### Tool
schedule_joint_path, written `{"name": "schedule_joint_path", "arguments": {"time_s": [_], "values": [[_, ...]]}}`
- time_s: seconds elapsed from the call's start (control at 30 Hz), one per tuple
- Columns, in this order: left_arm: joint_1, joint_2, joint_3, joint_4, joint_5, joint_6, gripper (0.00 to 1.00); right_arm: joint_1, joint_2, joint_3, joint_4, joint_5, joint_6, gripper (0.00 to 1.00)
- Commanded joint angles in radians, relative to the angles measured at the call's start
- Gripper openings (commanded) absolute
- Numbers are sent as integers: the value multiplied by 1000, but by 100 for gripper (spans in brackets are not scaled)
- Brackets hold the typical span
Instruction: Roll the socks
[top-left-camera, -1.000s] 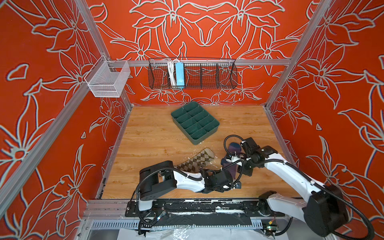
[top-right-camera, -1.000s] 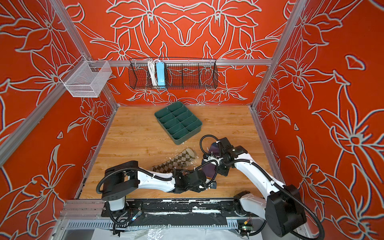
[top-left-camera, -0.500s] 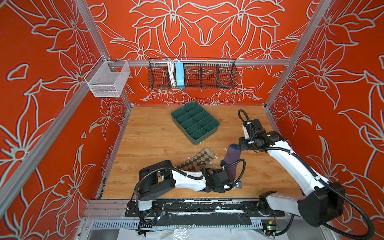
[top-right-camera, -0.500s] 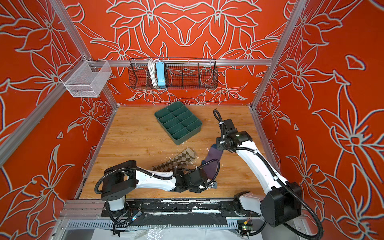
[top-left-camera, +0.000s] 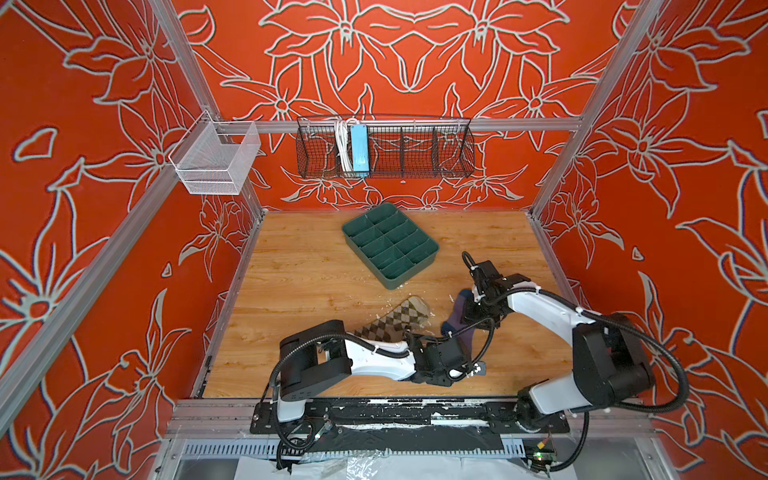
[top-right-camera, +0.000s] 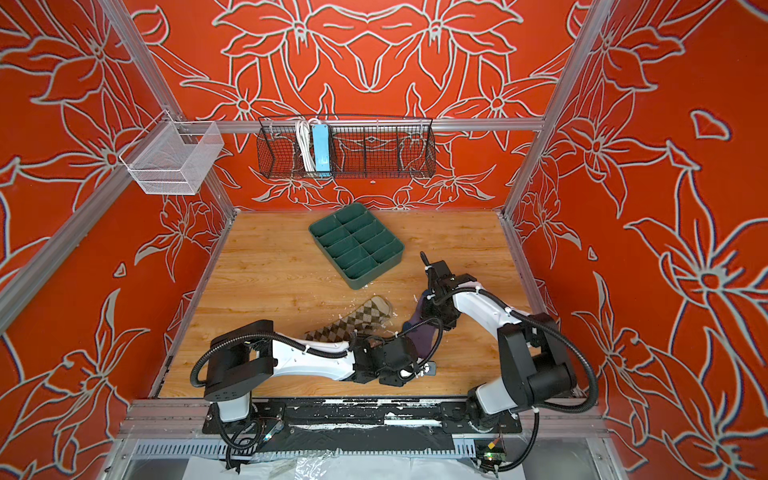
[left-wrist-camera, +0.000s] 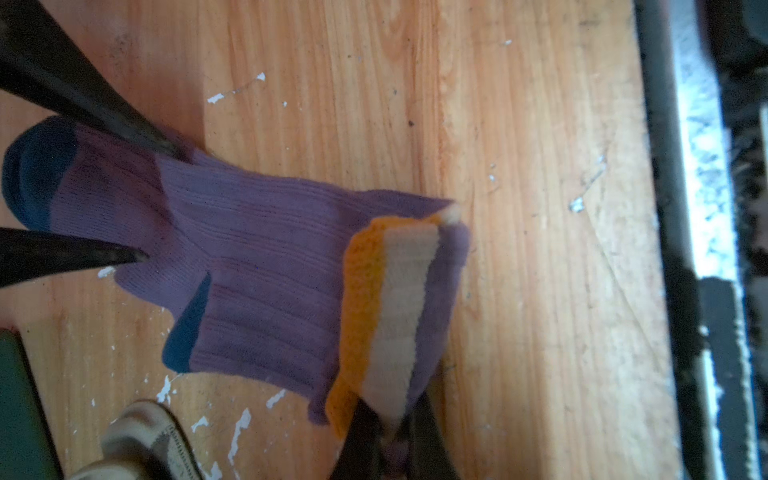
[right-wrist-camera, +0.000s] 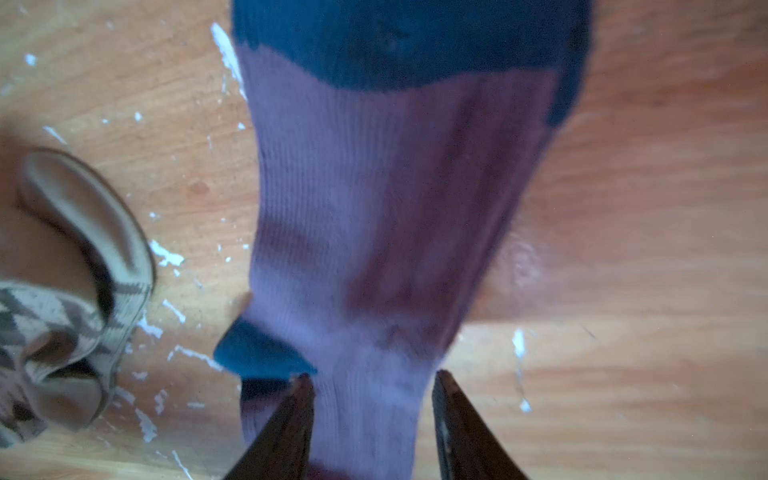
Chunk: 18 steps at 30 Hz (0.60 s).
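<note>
tray (top-left-camera: 390, 245) behind socks | longer sock (top-left-camera: 395, 322) left of shorter sock (top-left-camera: 455, 328) | both on table (top-left-camera: 299, 270)

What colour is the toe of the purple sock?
Dark blue. The purple sock's toe shows best in the left wrist view.

You see a purple sock (left-wrist-camera: 257, 266) with a dark blue toe and heel and an orange-and-cream cuff, a beige sock (top-left-camera: 395, 322) with dark brown diamonds, a dark green tray (top-left-camera: 390, 245), and red flowered walls (top-left-camera: 104, 208).
</note>
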Motion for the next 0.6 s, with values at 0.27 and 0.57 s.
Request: {"name": "schedule_joint_path", "arguments": {"time_s": [0.27, 0.57], "values": [[1, 1, 13, -167, 60, -88, 3, 128, 291, 179, 63, 20, 13, 48], [35, 134, 184, -379, 205, -66, 4, 127, 255, 217, -15, 99, -26, 55]]}}
